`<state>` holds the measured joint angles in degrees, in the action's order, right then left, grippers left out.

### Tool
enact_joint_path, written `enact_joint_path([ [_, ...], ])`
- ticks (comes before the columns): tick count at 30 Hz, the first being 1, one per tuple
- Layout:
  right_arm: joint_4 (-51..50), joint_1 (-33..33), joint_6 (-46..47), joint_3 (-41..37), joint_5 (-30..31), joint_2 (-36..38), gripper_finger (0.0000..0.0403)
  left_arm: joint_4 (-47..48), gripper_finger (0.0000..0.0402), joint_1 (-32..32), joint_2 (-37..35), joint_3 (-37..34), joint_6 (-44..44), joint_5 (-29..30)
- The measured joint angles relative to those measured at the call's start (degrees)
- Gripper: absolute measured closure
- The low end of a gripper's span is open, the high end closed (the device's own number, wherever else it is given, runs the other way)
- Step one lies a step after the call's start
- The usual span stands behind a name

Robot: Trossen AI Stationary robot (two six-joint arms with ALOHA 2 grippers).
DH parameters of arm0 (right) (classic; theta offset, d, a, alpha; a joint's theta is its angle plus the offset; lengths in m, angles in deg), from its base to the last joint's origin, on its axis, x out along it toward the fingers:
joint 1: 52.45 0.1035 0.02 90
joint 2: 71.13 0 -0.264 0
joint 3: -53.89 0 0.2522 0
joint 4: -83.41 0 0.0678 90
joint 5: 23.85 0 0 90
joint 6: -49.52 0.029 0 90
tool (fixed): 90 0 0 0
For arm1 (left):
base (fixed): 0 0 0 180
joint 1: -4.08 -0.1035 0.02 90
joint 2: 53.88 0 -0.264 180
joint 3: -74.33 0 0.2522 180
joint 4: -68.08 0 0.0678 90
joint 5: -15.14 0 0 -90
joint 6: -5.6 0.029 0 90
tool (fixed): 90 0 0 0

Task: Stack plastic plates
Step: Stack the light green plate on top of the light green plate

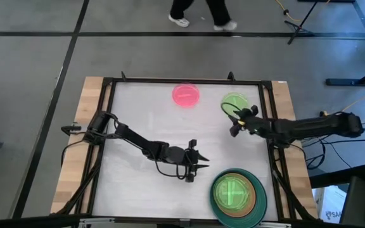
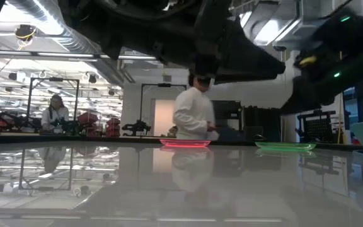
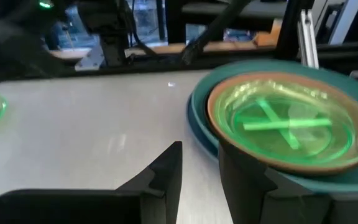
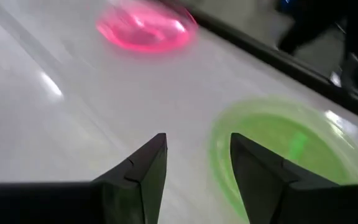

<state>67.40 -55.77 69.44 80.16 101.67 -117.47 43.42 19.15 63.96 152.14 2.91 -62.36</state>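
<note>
A stack (image 1: 236, 193) sits at the table's near right: a dark teal plate (image 3: 201, 124) under a brown-orange plate (image 3: 216, 102), with a translucent green plate (image 3: 284, 121) on top. My left gripper (image 1: 201, 161) (image 3: 201, 177) is open, just left of the stack and pointing at it. A small pink plate (image 1: 186, 95) (image 4: 145, 28) and a single green plate (image 1: 235, 102) (image 4: 291, 146) lie flat near the far edge. My right gripper (image 1: 234, 121) (image 4: 197, 165) is open at this green plate's near-left rim. It does not touch the plate.
A black frame (image 1: 170, 81) borders the white tabletop, with wooden strips outside it. Bare table lies between the pink plate and the left arm. The low view shows the pink plate (image 2: 184, 143) and the green plate (image 2: 285, 146) far off, and people in the room beyond.
</note>
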Motion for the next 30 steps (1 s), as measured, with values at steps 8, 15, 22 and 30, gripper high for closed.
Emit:
enact_joint_path([
  [8,-0.8,-14.2,-3.6,7.0,-10.8,-16.4,0.0233,2.2,0.0305,1.2,0.2,-0.1,0.2,0.2],
  [15,-0.9,-18.8,-8.3,9.9,-18.3,-26.2,0.0233,1.8,0.0305,1.6,0.3,-0.1,0.2,0.3],
  [22,-0.4,-22.5,-10.3,10.1,-17.6,-30.7,0.0233,1.8,0.0305,1.4,0.3,-0.1,0.2,0.3],
  [30,-0.2,-23.6,-11.4,10.2,-21.2,-31.2,0.0334,1.8,0.0305,1.1,0.3,-0.1,-0.1,0.3],
])
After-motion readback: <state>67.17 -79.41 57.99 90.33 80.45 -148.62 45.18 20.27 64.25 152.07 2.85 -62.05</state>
